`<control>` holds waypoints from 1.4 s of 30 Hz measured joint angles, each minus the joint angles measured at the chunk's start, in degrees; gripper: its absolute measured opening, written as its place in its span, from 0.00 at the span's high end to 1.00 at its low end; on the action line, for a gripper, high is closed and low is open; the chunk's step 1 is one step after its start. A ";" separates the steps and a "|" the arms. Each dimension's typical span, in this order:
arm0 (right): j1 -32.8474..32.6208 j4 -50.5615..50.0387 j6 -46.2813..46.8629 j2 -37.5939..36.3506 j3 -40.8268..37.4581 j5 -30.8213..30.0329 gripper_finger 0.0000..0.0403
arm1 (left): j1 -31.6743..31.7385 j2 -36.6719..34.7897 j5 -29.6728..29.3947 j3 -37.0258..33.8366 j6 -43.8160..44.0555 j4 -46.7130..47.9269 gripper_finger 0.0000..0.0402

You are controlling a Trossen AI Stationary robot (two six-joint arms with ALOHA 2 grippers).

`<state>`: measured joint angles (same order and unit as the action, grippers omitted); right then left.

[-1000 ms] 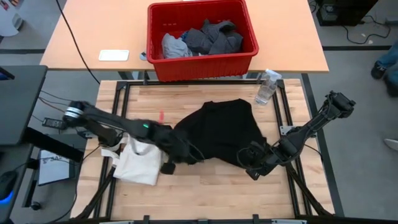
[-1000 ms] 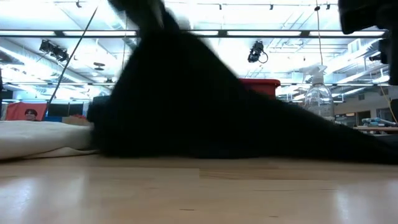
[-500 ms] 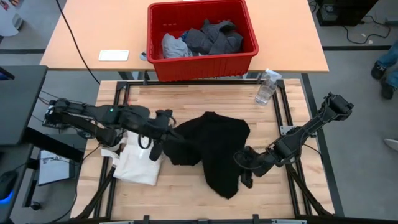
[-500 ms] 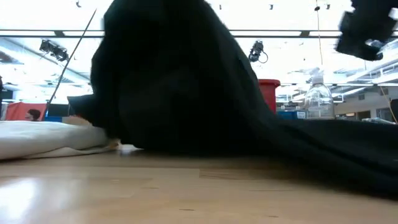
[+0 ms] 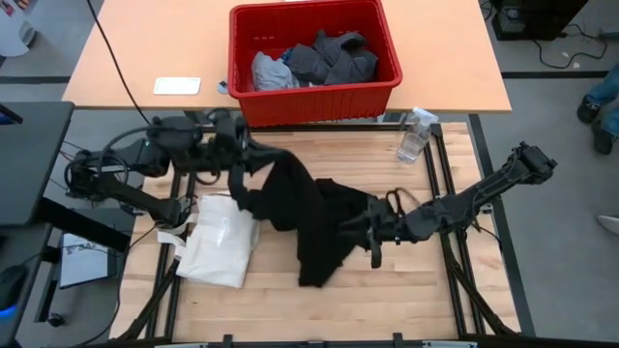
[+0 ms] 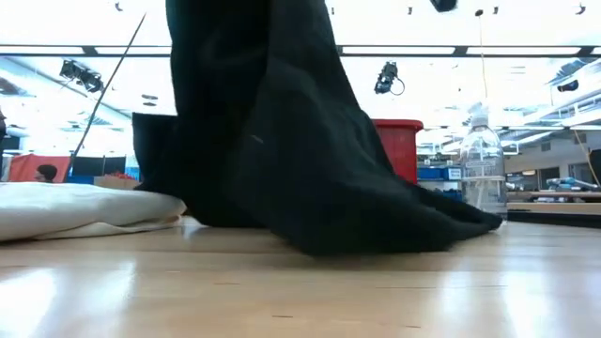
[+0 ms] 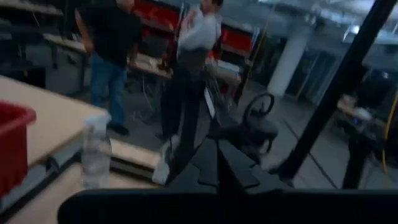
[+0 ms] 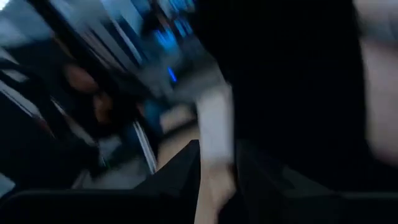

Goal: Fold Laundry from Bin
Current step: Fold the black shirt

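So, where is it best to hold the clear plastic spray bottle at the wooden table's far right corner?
Grip the clear plastic spray bottle round its straight body, below the narrow trigger head, coming level from the middle of the table. It stands upright, with bare wood on that side. The right gripper is nearer; the left gripper holds up the black T-shirt.

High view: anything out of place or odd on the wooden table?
Mostly normal. The black T-shirt is bunched and draped, hanging from the left tool, not flat. A cream canvas tote bag lies crumpled beside it, and a clear spray bottle stands at the table's far edge.
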<state>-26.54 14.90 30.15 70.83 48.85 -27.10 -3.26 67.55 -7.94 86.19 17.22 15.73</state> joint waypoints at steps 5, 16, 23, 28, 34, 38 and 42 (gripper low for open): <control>3.39 4.51 -7.75 5.18 -0.05 4.05 0.72 | 3.05 0.00 0.00 0.25 -0.69 -3.86 1.00; 7.17 4.36 0.36 25.62 -0.10 1.82 0.80 | 4.35 0.00 -5.05 0.25 1.54 -7.18 1.00; 7.91 2.73 7.59 26.26 -0.12 -6.49 0.91 | 2.75 0.00 -8.43 0.25 2.99 -4.46 1.00; 8.25 7.18 -12.02 24.61 -0.10 -1.57 0.86 | 2.78 0.00 -8.78 0.22 3.24 -0.09 1.00; 11.46 10.07 -23.69 24.61 -0.10 1.65 0.63 | 2.66 0.00 -8.93 0.22 3.31 0.45 1.00; 13.73 13.50 -27.70 24.65 -0.10 -2.19 0.49 | 2.66 0.00 -8.94 0.22 3.31 0.72 1.00; 19.84 13.98 -27.47 24.67 -0.07 9.08 0.47 | 2.66 0.00 -8.94 0.22 3.27 1.95 1.00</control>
<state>-6.70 28.88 2.69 95.50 48.78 -18.03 -0.60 67.55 -16.88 86.41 20.49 17.69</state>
